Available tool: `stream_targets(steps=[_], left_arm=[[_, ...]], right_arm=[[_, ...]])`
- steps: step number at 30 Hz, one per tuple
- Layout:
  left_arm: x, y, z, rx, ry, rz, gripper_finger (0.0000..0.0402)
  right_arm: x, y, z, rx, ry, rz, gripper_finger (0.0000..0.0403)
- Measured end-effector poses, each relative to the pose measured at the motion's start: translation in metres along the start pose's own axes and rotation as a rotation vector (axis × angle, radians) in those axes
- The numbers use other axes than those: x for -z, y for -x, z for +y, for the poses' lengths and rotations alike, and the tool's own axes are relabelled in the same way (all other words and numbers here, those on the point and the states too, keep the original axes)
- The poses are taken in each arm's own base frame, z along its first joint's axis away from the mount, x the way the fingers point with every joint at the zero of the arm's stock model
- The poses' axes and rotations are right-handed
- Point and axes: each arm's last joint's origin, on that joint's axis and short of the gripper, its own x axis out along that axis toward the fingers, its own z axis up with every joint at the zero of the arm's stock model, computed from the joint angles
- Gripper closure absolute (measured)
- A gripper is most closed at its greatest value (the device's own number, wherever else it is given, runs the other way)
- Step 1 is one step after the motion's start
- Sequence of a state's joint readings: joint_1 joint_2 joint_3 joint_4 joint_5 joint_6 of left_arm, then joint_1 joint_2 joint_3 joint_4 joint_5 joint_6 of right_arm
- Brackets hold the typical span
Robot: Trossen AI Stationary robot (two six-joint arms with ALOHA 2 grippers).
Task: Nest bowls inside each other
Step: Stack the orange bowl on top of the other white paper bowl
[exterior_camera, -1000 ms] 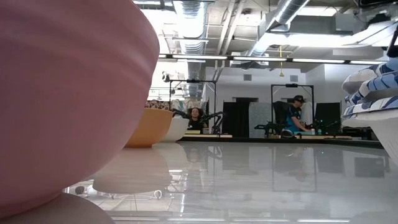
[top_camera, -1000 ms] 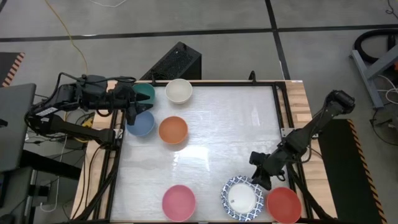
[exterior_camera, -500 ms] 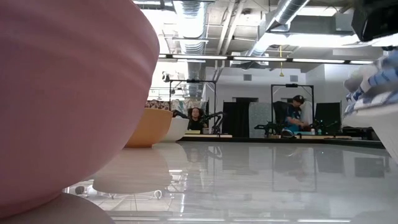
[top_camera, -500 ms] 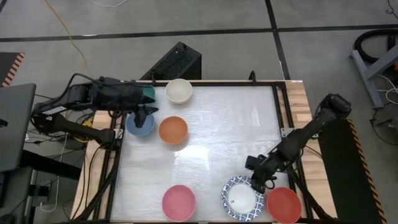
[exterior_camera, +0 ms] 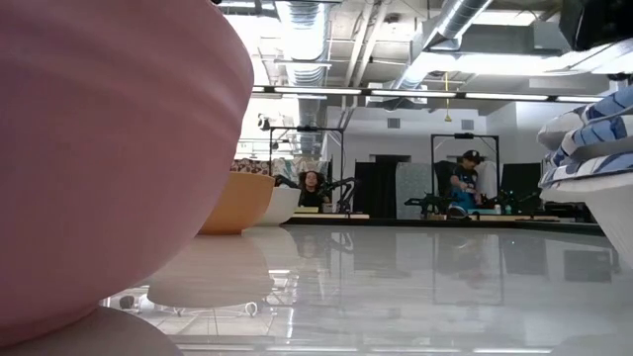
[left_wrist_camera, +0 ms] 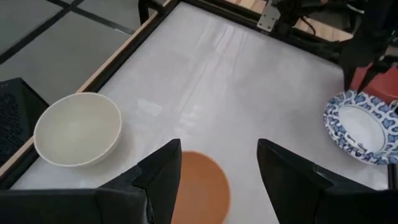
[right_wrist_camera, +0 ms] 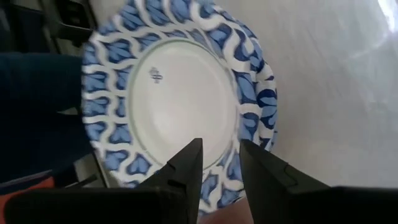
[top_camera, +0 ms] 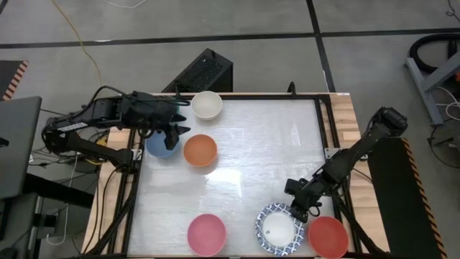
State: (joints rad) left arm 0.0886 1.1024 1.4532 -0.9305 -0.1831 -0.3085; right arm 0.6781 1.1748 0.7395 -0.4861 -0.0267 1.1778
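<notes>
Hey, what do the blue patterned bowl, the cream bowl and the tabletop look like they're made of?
Patterned bowl: looks like disposable paper, going by its pleated printed blue rim and a small mark in its white centre. Cream bowl: smooth plain surface with a soft sheen, probably plastic or ceramic; the look leaves it open. Tabletop: glossy white sheet that mirrors the ceiling lights, likely laminate or acrylic.

The worktop (top_camera: 244, 155) has a smooth, glossy white surface that mirrors the ceiling lights, framed by bare pale wood (top_camera: 345, 115) and dark metal rails. The pink bowl (top_camera: 207, 234), orange bowl (top_camera: 200, 150) and cream-white bowl (top_camera: 206, 105) look like smooth matt plastic. The blue-and-white patterned bowl (right_wrist_camera: 180, 99) has a matt, papery-looking face. The left tool (left_wrist_camera: 217, 177) has matt black fingers (left_wrist_camera: 165, 180).
</notes>
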Motion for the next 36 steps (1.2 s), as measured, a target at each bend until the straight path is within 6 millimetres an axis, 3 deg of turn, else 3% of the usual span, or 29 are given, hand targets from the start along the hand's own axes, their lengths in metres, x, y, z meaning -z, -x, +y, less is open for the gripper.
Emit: stream_targets(steps=[4,12,30,36], left_arm=[[0.000,-0.003,-0.002,0.043,-0.002,0.021,0.0202],[0.000,-0.004,-0.002,0.042,0.001,0.025,0.0202],[0.000,-0.004,-0.002,0.032,0.017,0.022,0.0202],[0.000,-0.004,-0.002,0.032,0.018,0.022,0.0202]], right_arm=[[0.002,0.014,-0.002,-0.013,-0.001,0.000,0.0275],[0.026,0.029,-0.018,0.101,-0.040,0.230,0.0275],[0.040,0.032,-0.020,0.111,0.146,0.348,0.0274],[0.040,0.032,-0.020,0.100,0.241,0.352,0.0239]])
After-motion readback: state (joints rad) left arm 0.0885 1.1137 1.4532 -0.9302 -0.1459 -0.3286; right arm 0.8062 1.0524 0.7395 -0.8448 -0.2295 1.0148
